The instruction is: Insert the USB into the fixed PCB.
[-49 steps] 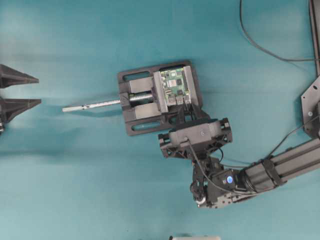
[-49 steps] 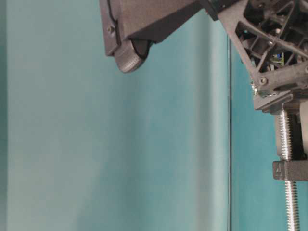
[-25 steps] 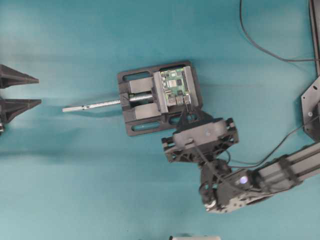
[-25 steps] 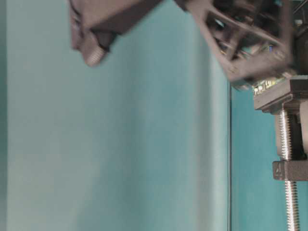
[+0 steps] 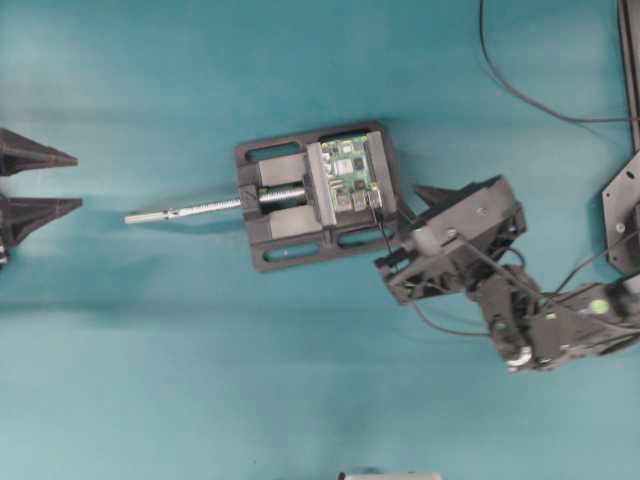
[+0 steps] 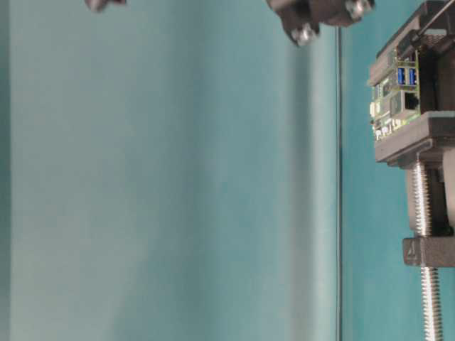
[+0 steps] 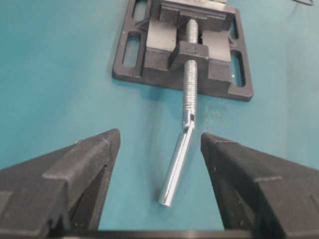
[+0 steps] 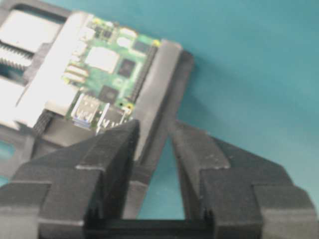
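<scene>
Both grippers, left (image 7: 159, 144) and right (image 8: 152, 144), gape empty beside the vise (image 5: 290, 235).

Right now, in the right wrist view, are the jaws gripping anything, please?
No, the right gripper has only teal table and the vise's dark edge showing in its gap.

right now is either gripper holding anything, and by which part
Nothing is held. The right gripper stands open near the fixed PCB, nothing between its jaws; the left gripper is open and empty too.
</scene>
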You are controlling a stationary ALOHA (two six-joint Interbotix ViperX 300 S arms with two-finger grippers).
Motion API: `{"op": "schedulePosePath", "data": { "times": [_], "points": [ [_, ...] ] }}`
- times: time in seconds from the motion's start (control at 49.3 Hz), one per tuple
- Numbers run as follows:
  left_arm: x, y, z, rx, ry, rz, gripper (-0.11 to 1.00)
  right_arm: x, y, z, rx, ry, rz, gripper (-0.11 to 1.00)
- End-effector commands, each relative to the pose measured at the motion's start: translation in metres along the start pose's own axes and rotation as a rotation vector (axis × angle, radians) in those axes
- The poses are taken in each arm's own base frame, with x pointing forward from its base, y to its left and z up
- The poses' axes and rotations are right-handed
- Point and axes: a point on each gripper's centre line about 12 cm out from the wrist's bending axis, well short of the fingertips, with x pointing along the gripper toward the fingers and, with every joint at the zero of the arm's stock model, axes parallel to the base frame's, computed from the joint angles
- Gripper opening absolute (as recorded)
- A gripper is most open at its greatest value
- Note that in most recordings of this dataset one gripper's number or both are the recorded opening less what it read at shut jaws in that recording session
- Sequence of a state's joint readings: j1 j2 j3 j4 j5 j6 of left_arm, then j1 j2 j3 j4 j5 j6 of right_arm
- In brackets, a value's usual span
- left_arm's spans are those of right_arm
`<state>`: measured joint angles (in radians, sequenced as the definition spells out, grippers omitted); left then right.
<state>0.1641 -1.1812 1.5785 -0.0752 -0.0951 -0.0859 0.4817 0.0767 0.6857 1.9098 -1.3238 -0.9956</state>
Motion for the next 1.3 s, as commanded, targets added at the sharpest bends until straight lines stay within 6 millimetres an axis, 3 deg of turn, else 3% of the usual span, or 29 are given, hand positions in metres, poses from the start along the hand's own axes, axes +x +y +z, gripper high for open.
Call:
{"op": "schedulePosePath", "data": {
  "times": [0.0, 0.203, 0.406, 0.711, 0.853, 1.076, 1.279],
  "points": [
    [0.001, 0.0, 0.004, -0.007, -0.006, 0.001, 0.78, -0.001, -0.012, 0.013, 0.03, -0.007, 0.072, 0.38],
    [0.001, 0.0, 0.004, -0.007, -0.006, 0.001, 0.78, 0.008, -0.04, 0.017, 0.001, -0.003, 0.25, 0.38],
    [0.001, 0.0, 0.004, -0.007, -0.008, 0.001, 0.78, 0.019, -0.082, 0.021, -0.031, -0.032, 0.414, 0.38],
    [0.001, 0.0, 0.004, -0.007, -0.007, 0.002, 0.78, 0.006, -0.149, 0.024, -0.008, -0.176, 0.591, 0.36],
    [0.001, 0.0, 0.004, -0.007, -0.005, 0.001, 0.78, -0.009, -0.162, 0.02, -0.005, -0.222, 0.719, 0.3],
    [0.001, 0.0, 0.004, -0.007, -0.006, 0.001, 0.78, -0.018, -0.17, -0.004, -0.011, -0.205, 0.842, 0.09],
    [0.001, 0.0, 0.004, -0.007, -0.005, 0.001, 0.78, -0.014, -0.174, -0.008, -0.027, -0.219, 0.807, 0.07]
  ]
}}
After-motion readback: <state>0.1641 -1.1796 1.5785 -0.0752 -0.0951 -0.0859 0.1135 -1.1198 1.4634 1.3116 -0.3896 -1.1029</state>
